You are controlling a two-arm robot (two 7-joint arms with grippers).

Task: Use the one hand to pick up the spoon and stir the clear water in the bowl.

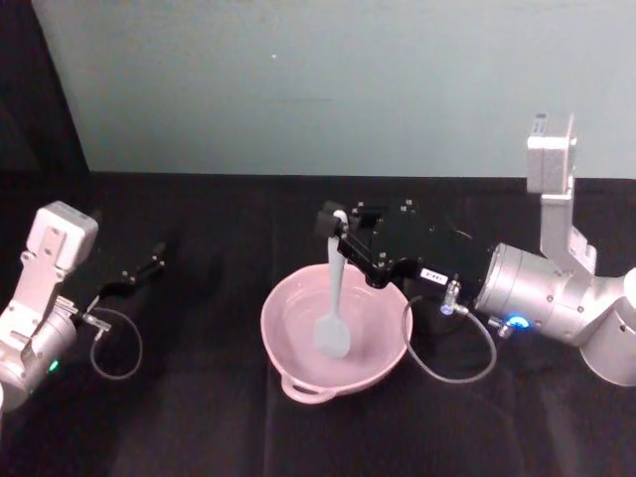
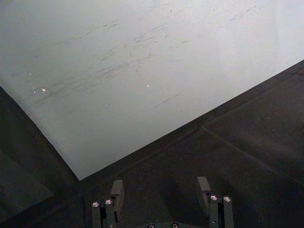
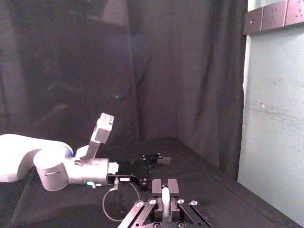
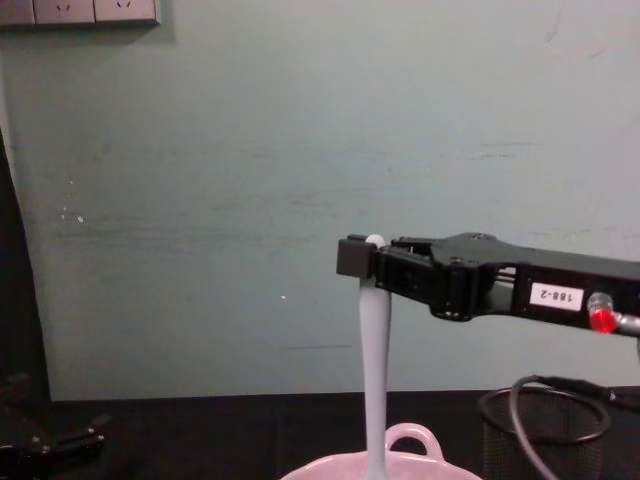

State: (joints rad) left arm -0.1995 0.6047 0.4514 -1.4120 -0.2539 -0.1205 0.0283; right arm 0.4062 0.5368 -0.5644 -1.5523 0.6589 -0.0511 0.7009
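A pale pink bowl (image 1: 281, 320) with a loop handle sits mid-table and holds clear water. The white spoon (image 1: 334, 303) stands nearly upright in it, its broad blade down in the water. My right gripper (image 1: 337, 225) reaches in from the right and is shut on the top of the spoon's handle. From the chest, the same gripper (image 4: 364, 258) pinches the spoon (image 4: 374, 370) above the bowl's rim (image 4: 411, 440). In the right wrist view the spoon's tip (image 3: 165, 198) sits between the fingers. My left gripper (image 1: 149, 266) rests open at the far left.
A black wire-mesh cup (image 4: 545, 430) stands just right of the bowl, under my right arm. A loose cable (image 1: 452, 363) loops from the right wrist beside the bowl. A pale wall runs along the table's far edge.
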